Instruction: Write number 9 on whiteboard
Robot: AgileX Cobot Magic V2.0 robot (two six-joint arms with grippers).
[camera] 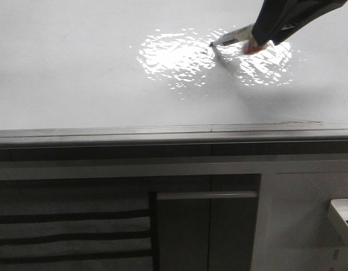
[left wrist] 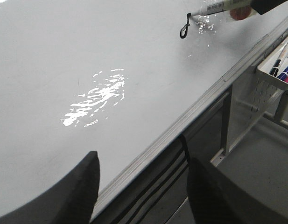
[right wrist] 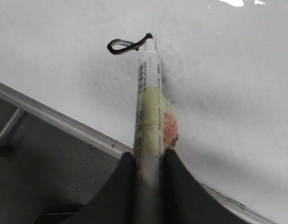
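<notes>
The whiteboard [camera: 78, 73] lies flat, pale grey-white and glossy, with a bright glare patch [camera: 174, 56]. My right gripper [camera: 258, 42] is shut on a white marker [camera: 233, 38], whose tip touches the board. In the right wrist view the marker [right wrist: 148, 107] stands between the fingers [right wrist: 122, 182], and a small black loop of the number 9 [right wrist: 122, 45] lies at its tip. The loop [left wrist: 183, 30] and marker [left wrist: 214, 8] also show in the left wrist view. My left gripper [left wrist: 144, 157] is open and empty over the board's near edge.
A silver edge strip [camera: 162, 134] runs along the board's front, with dark cabinet fronts [camera: 207, 226] below. A white tray [left wrist: 279, 65] holding several markers hangs beside the edge; it shows in the front view [camera: 343, 217] at the lower right.
</notes>
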